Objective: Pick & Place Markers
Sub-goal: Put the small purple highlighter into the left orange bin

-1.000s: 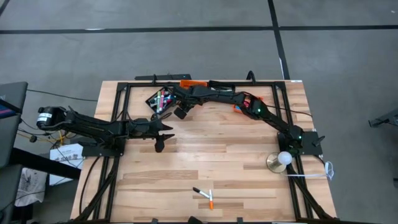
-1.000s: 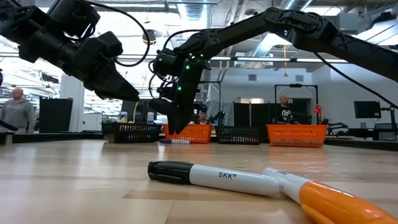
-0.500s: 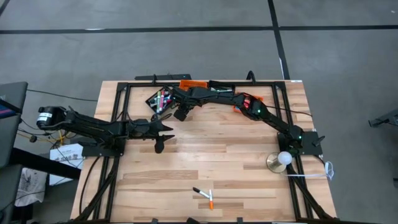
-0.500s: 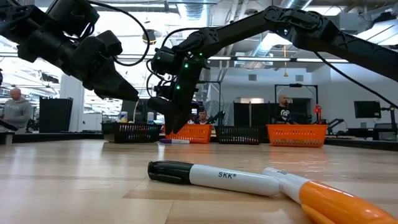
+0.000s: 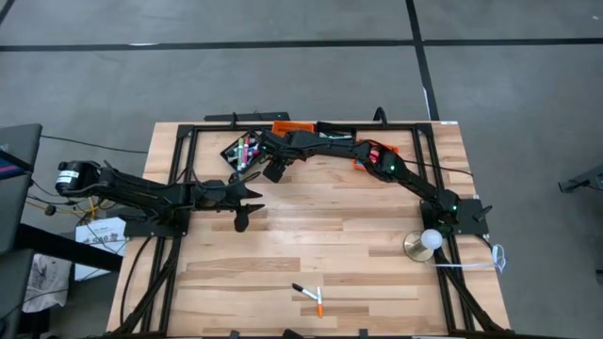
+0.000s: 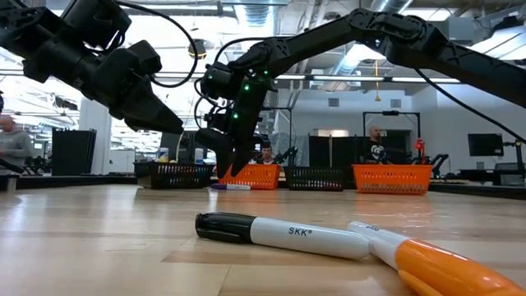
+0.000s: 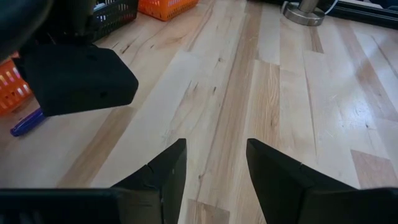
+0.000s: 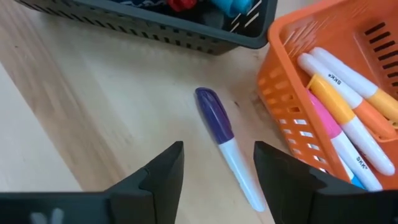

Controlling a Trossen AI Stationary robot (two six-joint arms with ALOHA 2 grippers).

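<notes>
Between the black bin [image 8: 186, 28] and the orange bin [image 8: 336, 93], at the upper middle of the overhead frame, a purple-capped marker [image 8: 227, 146] lies flat on the wooden table [image 5: 320, 235], just beside the orange bin's corner and apart from the black one. White markers with orange, pink and blue parts [image 8: 348, 118] rest inside the orange bin, and coloured markers [image 5: 245, 149] fill the black bin seen from above. Two more lie near the bottom edge of the overhead frame: a black-capped marker [image 5: 303, 289] and an orange-capped marker [image 5: 320, 303], close together; up close in the low view they are the black-capped one [image 6: 279, 233] and the orange one [image 6: 436, 263].

Directly over the purple marker hangs the right gripper [image 8: 214, 171], fingers spread apart with nothing between them, not touching the pen. Left of centre, the left gripper [image 7: 214, 168] hovers above bare wood, its fingers likewise parted and empty. A round metal base [image 5: 421, 247] stands at the right side of the table.
</notes>
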